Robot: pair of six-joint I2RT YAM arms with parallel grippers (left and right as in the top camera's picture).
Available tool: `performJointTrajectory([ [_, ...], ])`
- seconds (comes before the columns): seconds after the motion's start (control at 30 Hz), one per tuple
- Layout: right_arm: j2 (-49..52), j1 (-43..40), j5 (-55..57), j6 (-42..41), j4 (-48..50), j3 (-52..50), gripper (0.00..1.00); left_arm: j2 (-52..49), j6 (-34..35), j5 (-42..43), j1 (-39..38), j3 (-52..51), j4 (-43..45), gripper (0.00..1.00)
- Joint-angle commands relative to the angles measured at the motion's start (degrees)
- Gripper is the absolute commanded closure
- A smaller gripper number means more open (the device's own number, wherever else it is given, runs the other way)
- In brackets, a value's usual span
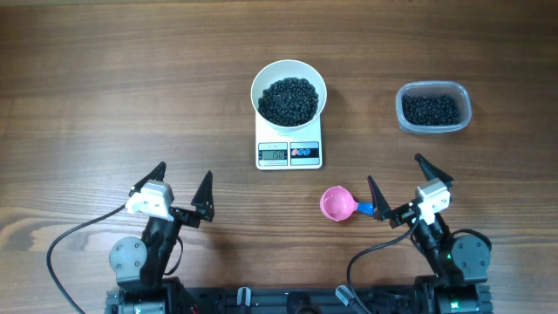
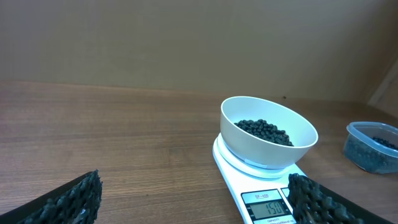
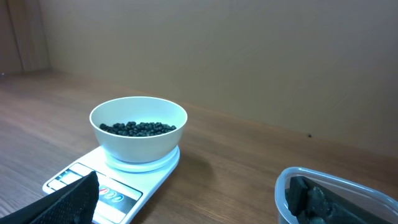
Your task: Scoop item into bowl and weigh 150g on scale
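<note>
The white bowl (image 1: 256, 91) stands on the white scale (image 1: 289, 138), filled with a heap of the item, small black beads (image 1: 289, 100). The scale's display (image 2: 267, 205) reads 150. My left gripper (image 1: 184, 170) is open and empty at the front left, well short of the scale. My right gripper (image 1: 393, 167) is open and empty at the front right. A pink scoop (image 1: 336, 204) lies on the table just left of the right gripper, held by nothing. In the left wrist view the bowl (image 2: 249, 146) sits ahead to the right; in the right wrist view the bowl (image 3: 140, 148) is ahead to the left.
A clear plastic tub (image 1: 433, 122) with more black beads sits at the back right, also seen as the tub (image 3: 292, 186) close to my right finger. Bare wooden table surrounds everything. Cables trail near both arm bases at the front edge.
</note>
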State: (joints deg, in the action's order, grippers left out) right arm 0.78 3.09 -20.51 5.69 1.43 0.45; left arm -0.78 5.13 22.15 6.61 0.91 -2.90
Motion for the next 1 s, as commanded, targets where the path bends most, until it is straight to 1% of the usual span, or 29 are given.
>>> performJointTrajectory([
  [0.0,-0.6,0.3,0.4,0.3,0.3,-0.1,0.00,0.7,0.5,-0.6,0.4,-0.6,0.3,0.00],
  [0.97,-0.6,0.3,0.4,0.3,0.3,-0.1,0.00,0.7,0.5,-0.6,-0.2,-0.6,0.3,0.00],
])
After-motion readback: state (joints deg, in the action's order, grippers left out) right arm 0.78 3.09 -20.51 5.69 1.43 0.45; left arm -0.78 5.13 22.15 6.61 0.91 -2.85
